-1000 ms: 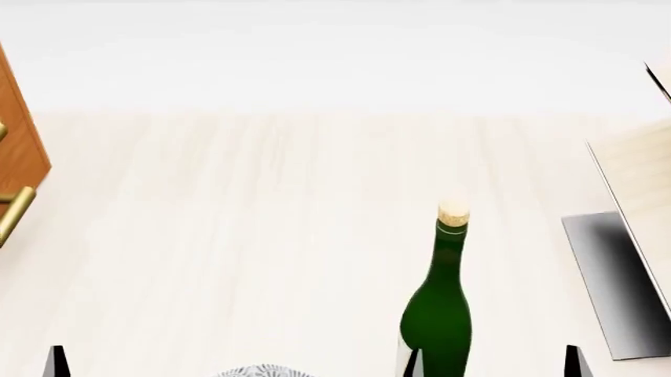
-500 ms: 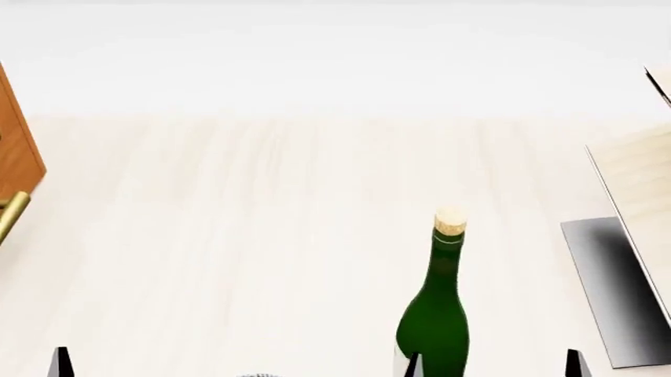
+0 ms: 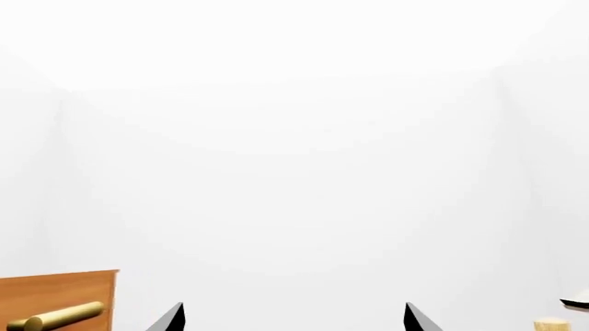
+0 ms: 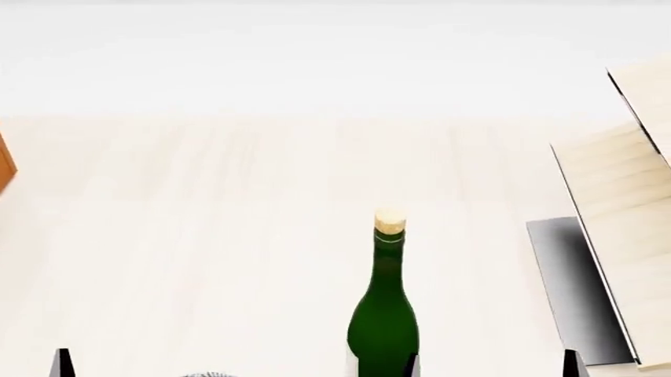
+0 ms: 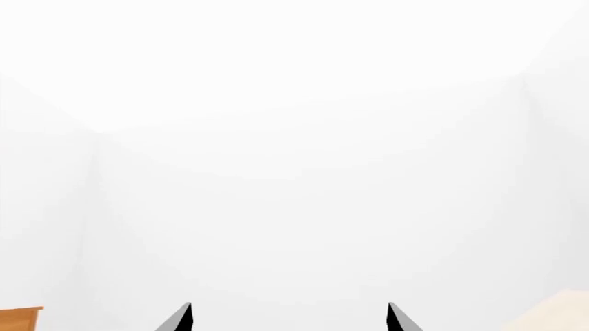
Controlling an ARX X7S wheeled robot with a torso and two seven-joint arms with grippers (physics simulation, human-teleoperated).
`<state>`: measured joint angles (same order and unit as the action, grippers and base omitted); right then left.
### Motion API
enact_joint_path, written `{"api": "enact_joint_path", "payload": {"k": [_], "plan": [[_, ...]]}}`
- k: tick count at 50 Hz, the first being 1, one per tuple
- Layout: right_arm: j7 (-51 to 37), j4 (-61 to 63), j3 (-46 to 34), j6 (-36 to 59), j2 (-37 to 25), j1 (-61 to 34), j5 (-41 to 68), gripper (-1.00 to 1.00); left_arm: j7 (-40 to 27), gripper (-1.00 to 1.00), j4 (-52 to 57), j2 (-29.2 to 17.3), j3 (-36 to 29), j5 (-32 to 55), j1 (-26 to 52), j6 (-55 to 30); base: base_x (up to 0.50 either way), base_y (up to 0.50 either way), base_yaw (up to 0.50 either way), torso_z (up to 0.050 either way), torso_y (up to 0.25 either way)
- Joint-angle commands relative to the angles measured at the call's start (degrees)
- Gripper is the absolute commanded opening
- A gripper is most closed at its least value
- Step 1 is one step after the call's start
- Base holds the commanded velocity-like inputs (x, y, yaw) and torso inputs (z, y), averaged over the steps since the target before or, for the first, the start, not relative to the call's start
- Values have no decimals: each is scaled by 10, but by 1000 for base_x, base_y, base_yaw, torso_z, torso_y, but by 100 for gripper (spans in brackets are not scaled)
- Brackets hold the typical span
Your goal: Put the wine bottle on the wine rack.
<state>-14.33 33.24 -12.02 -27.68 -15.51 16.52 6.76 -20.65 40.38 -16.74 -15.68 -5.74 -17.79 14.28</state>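
Your wine bottle (image 4: 384,314) upright on the pale counter (image 4: 210,236), at 6 o'clock in your head view, wine rack (image 4: 618,220) at 3 o'clock, apart from it, your left hand (image 3: 292,318) spread, your right hand (image 5: 287,318) spread, both holding nothing.

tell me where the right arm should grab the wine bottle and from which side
Grip the wine bottle on its wide green body, below where the shoulder narrows into the slim neck; a hold near the cork would likely let it swing. It stands upright on the table, so come in level from the robot's near side, with the right end effector spread around the body.
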Motion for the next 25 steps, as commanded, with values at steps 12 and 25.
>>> {"api": "enact_joint_path", "payload": {"k": [12, 25], "plan": [[-5, 3, -4, 1, -8, 0, 2, 100, -6, 100, 1, -5, -4, -1, 1, -1, 0, -142, 0, 0, 0], [-9, 1, -6, 2, -10, -2, 1, 100, -9, 100, 3, -8, -6, 0, 2, -4, 0, -143, 0, 0, 0]]}}
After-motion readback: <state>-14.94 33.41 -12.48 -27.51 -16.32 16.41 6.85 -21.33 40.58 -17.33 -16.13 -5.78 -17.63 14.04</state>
